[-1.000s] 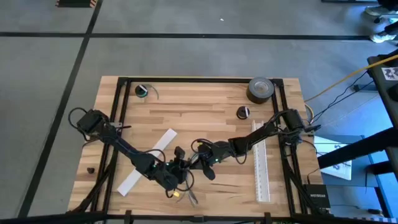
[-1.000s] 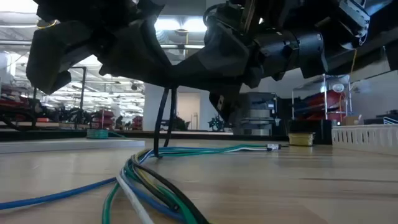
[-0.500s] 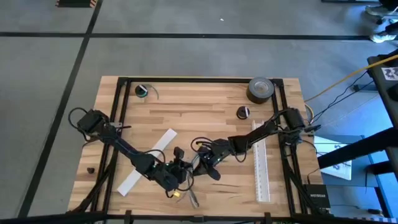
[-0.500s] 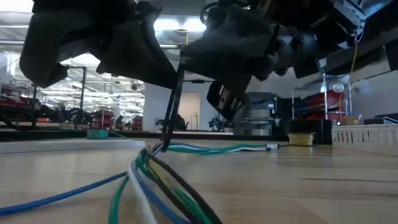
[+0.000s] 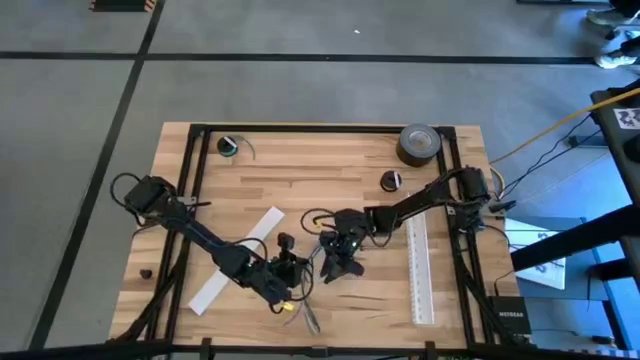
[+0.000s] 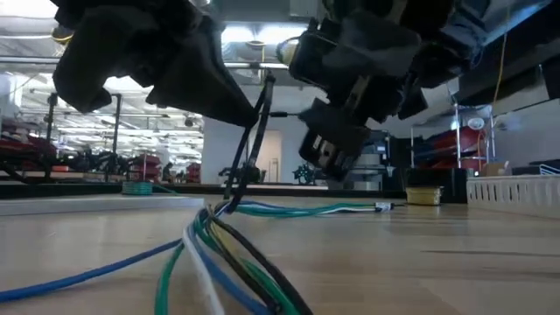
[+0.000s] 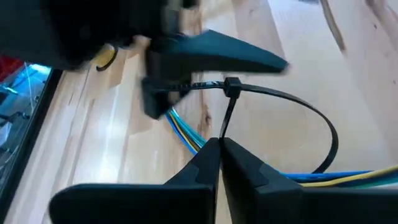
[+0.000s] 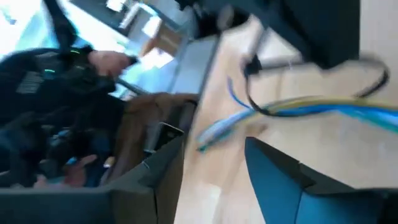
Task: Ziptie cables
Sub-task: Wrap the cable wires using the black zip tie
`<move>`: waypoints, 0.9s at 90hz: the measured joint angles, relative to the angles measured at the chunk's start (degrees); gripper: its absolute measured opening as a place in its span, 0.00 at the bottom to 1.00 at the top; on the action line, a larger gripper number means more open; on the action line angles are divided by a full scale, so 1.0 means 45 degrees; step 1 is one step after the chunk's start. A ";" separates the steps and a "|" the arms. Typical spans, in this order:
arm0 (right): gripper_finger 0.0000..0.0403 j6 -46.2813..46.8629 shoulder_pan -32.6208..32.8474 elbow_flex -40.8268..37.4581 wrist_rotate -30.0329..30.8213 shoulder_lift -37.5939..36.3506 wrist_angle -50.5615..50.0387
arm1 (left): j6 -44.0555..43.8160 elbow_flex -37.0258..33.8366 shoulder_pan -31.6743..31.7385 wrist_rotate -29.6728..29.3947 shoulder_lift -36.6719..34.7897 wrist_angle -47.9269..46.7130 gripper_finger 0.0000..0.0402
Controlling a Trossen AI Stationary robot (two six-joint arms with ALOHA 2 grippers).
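My left pincer (image 7: 219, 144) pinches the ziptie (image 7: 292, 102) strap near the head, so its loop stays around the cables (image 7: 186, 134) low on the tabletop (image 5: 330, 180) centre. Right pincer (image 5: 340, 262), fingers spread, hovers just beside it. Both arms reach inward, meeting mid-table.

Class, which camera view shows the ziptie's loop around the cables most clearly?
The left wrist view: the ziptie curves in a full loop from its head over the cables. The right wrist view shows the loop blurred, the low view only its upright strip, and the high view hides it between the arms.
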 joint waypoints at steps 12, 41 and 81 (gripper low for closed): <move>0.39 -0.0214 -0.0744 0.0029 -0.1009 -0.0847 -0.1540 | -0.0200 0.0000 0.0005 0.0000 0.0000 -0.0017 0.00; 0.39 -0.3174 -0.0881 0.0032 0.2509 -0.4525 -0.7316 | -0.0413 0.0000 0.0015 0.0000 0.0000 -0.0003 0.00; 0.39 -0.5788 0.1586 0.0010 1.2848 -0.4399 -0.6299 | -0.0450 0.0000 0.0063 0.0005 0.0000 0.0035 0.00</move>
